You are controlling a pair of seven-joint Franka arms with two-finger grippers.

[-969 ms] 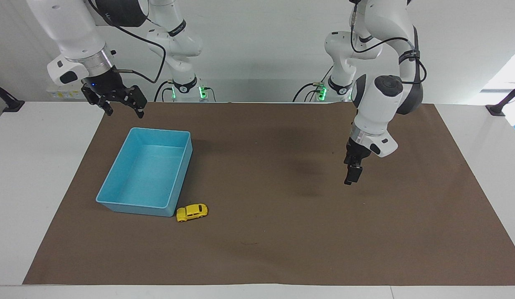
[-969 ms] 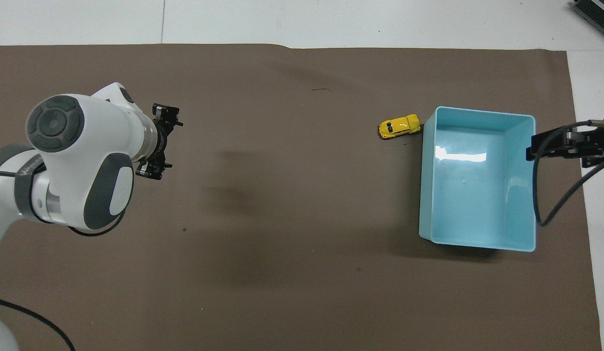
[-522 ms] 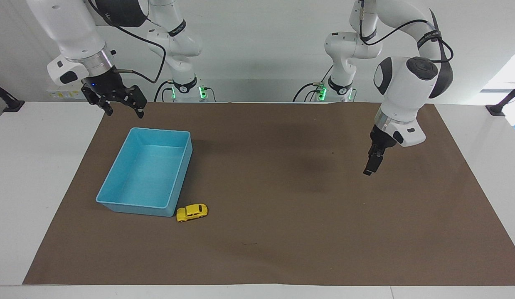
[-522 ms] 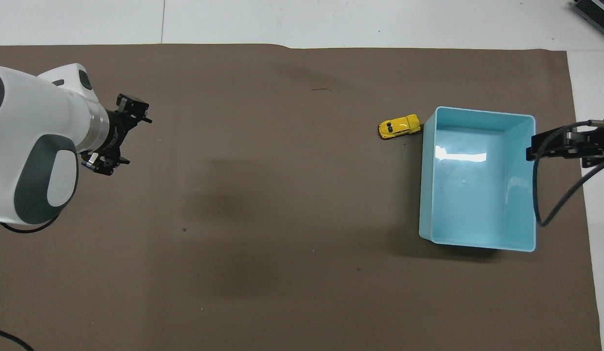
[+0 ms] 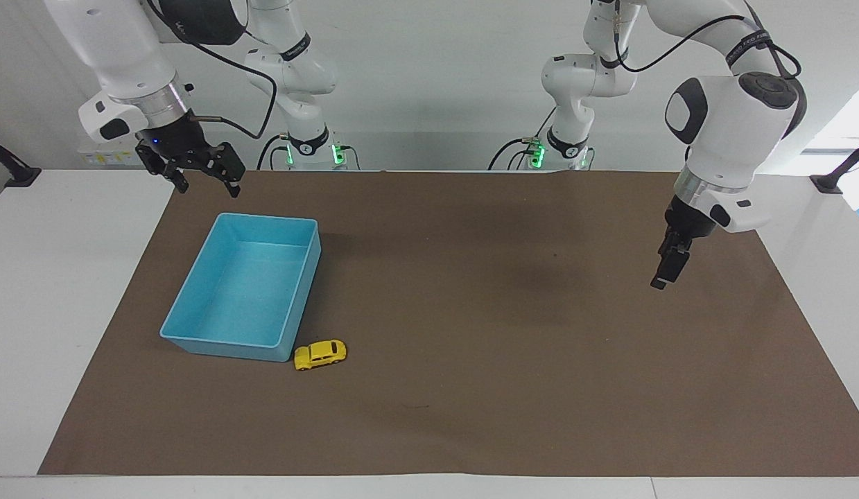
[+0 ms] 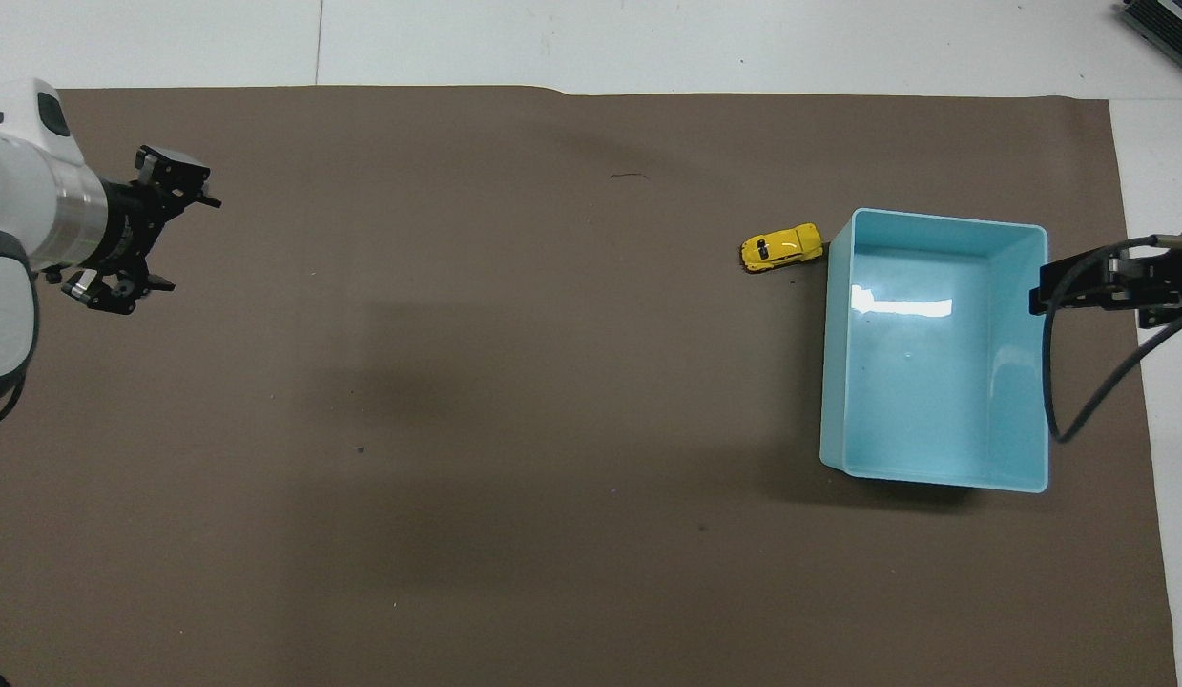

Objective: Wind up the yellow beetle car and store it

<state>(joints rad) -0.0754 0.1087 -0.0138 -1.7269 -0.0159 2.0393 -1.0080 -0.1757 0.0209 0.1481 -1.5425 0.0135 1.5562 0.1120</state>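
The yellow beetle car (image 5: 320,354) (image 6: 781,248) stands on its wheels on the brown mat (image 5: 471,312). It is beside the corner of the empty light blue bin (image 5: 224,345) (image 6: 934,382) that lies farthest from the robots. My right gripper (image 5: 207,181) (image 6: 1087,284) is open and empty, raised over the mat's edge at the right arm's end of the bin. My left gripper (image 5: 663,272) (image 6: 182,240) is open and empty, raised over the mat near the left arm's end of the table, a long way from the car.
The brown mat (image 6: 552,382) covers most of the white table (image 5: 68,312). Both arm bases stand at the robots' edge of the table.
My left arm has swung away from the middle of the mat toward the left arm's end of the table. The right arm, the car and the bin have not moved.
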